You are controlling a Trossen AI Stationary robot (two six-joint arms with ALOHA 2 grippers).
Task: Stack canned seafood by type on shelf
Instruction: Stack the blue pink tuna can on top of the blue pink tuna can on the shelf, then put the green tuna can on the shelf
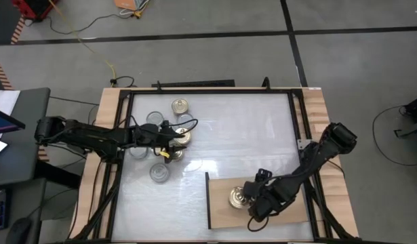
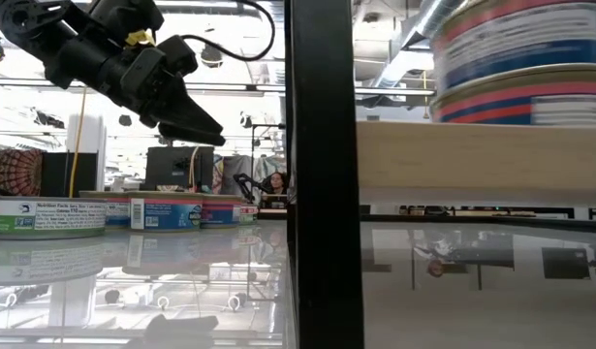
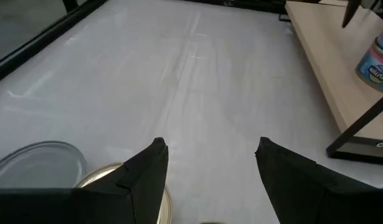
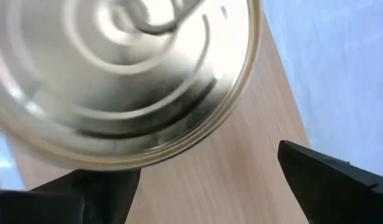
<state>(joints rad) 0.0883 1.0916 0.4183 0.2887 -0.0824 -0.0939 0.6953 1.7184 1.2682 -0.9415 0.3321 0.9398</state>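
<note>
Several flat tins lie on the white table's left half: gold lids [image 1: 180,106] [image 1: 174,153] and silver-grey lids [image 1: 154,118] [image 1: 159,173]. My left gripper [image 1: 181,137] [image 3: 210,149] hangs open above a gold-lidded tin [image 3: 110,180] in that cluster, clear of it in the low view [image 2: 203,128]. The wooden shelf [image 1: 283,186] lies near the table's near right. A gold-lidded tin [image 1: 237,198] [image 4: 116,74] stands on it, on top of another tin [image 2: 511,102]. My right gripper [image 1: 249,202] [image 4: 203,165] is open just right of that stack. My left gripper touches nothing. My right gripper is open at the gold-lidded tin on the shelf. One finger [image 4: 91,193] lies under the lid's rim [image 4: 135,158] in the wrist view. I cannot tell whether it touches the tin.
A dark upright edge of the shelf [image 2: 322,174] fills the middle of the low view. Black frame rails [image 1: 123,156] and wooden side rails [image 1: 323,115] border the table. Bare white surface [image 1: 249,135] lies between the tin cluster and the shelf.
</note>
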